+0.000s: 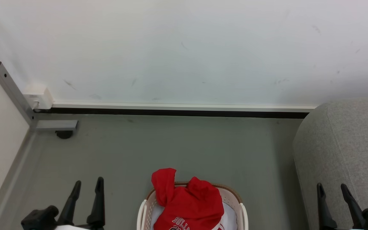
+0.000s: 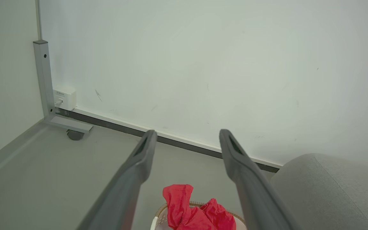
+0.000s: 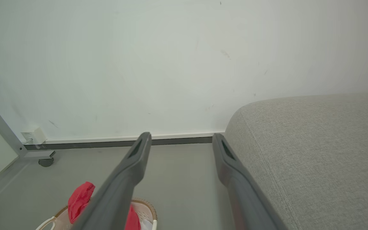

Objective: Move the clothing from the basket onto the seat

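- The clothing lies heaped in the basket at the bottom middle of the head view. Its long axis runs from near to far. A red fold at its far left end rises over the far rim and points toward the wall. White lettering shows at the lower edge, partly cut off.
- The left gripper hangs at the lower left over the grey floor, apart from the basket. Its fingers are spread and nothing is between them.
- The basket stands on the floor between the two grippers, its brown rim section on the far side.
- The right gripper is at the lower right, with its fingers likewise parted and empty.
- The seat fills the right edge, with a strip of floor between it and the basket.
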You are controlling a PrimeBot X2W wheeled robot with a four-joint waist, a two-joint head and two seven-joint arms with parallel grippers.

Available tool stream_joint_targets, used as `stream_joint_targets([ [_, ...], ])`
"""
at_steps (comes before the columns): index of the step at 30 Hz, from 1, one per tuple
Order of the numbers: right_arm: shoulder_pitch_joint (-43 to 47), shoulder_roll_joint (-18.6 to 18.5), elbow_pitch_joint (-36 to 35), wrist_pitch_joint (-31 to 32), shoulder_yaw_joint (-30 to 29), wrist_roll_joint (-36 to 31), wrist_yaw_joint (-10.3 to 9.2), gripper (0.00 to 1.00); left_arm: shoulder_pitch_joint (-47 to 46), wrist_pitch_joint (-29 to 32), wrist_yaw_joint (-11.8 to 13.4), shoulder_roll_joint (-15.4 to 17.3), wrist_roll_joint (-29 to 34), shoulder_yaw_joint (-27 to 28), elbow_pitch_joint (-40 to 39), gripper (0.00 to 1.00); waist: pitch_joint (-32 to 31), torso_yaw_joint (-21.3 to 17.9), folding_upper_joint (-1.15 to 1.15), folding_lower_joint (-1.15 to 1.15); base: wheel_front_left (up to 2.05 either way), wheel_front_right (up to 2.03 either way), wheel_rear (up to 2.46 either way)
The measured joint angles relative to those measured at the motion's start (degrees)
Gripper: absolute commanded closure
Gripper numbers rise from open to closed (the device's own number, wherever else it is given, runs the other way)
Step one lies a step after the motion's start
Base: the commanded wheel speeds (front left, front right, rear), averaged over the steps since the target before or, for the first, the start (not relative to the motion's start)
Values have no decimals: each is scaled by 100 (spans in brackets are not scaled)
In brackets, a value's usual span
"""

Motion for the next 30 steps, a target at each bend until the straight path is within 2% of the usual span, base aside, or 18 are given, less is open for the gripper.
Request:
stream_joint_targets([
  [30, 82, -15, 298, -322, 13, -806, 1, 0, 104, -335, -1, 127, 1341, -172, -16, 0, -18, 53, 0, 0, 0, 0, 0],
])
